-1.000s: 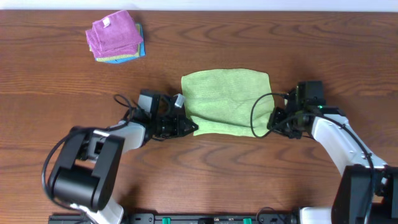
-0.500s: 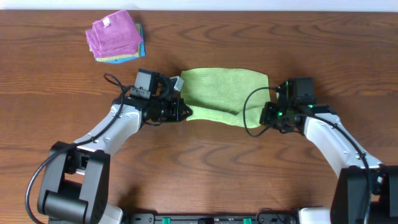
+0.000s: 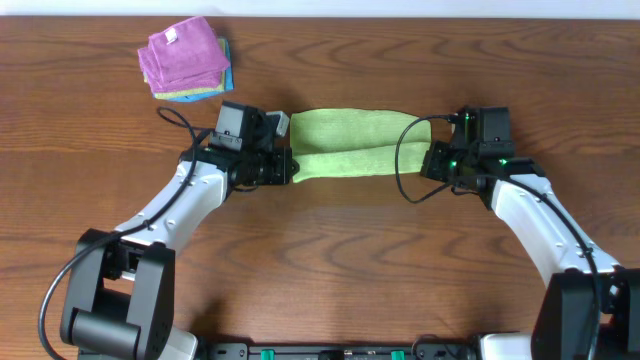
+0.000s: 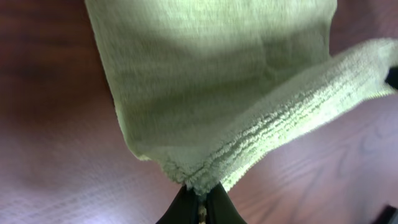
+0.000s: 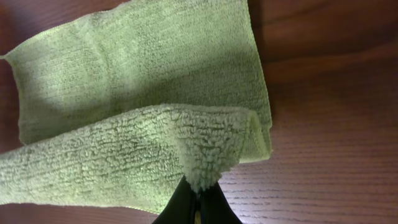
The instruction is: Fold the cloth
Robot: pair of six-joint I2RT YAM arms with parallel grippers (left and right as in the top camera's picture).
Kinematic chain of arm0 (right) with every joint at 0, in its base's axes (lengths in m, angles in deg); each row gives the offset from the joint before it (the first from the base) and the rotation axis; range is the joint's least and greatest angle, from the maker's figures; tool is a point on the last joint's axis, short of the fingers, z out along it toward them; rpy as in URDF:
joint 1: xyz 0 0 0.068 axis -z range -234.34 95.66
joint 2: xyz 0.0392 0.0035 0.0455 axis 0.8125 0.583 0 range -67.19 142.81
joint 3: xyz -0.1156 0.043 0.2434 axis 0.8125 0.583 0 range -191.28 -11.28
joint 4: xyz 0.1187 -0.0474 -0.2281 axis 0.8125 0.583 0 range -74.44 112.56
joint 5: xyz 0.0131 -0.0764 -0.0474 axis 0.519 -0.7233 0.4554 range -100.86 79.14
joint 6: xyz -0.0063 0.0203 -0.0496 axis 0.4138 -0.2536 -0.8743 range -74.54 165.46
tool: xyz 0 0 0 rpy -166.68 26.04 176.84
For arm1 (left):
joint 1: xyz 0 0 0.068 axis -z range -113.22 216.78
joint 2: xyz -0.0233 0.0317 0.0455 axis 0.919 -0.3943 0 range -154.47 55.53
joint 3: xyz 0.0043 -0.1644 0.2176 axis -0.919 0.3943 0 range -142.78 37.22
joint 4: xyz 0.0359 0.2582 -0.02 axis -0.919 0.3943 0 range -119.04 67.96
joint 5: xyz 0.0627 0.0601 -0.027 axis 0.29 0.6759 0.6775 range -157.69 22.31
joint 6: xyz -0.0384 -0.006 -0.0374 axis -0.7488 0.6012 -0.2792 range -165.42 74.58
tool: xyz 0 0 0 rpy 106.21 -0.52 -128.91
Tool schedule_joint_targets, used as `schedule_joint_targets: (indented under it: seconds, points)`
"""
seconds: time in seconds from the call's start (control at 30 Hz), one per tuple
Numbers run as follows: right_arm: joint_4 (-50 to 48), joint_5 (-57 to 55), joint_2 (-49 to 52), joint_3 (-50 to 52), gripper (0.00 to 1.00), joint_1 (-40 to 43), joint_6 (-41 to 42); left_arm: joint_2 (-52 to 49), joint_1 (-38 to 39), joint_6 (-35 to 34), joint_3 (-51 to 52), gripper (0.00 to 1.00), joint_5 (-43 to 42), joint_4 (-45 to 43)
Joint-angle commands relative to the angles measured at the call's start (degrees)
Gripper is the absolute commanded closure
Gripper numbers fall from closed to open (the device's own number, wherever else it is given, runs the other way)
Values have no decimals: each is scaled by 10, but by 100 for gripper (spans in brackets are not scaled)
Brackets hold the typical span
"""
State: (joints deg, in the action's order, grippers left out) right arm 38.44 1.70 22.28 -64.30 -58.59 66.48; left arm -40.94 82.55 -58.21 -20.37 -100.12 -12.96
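Cloth [image 3: 350, 155]: lime green, mid worktop, stretched as a long narrow band between the two arms.
Cloth shape: far part lies flat on the wood; near edge is lifted and doubled over it, fluffy underside showing in both wrist views.
Left end effector [image 3: 290, 168]: fingers pressed together, pinching the cloth's left near corner; the corner bunches right at the fingertips.
Right end effector [image 3: 432, 160]: fingers pressed together, pinching the right near corner, which is folded up into a small peak.
Fold state: lifted edge sits over the flat layer but not lined up with the far edge; not laid down.
Worktop [image 3: 350, 270]: dark wood grain.
Purple cloth [image 3: 182, 55]: far left, white tag up, stacked on the blue cloth [image 3: 228, 75], close to the left arm.
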Motion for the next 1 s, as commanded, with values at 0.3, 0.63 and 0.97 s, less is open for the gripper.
schedule_joint_targets:
  seconds: [0.3, 0.63, 0.97]
  points:
    - [-23, -16, 26, -10, 99, -16, 2, -33, -3, 21, -31, 94, 38, -31]
    - [-56, -18, 82, -30, 98, -19, 4, -117, -4, 38, -113, 94, 39, -27]
    - [-33, -18, 173, -150, 98, -19, -5, -129, -9, 43, -146, 94, 75, -30]
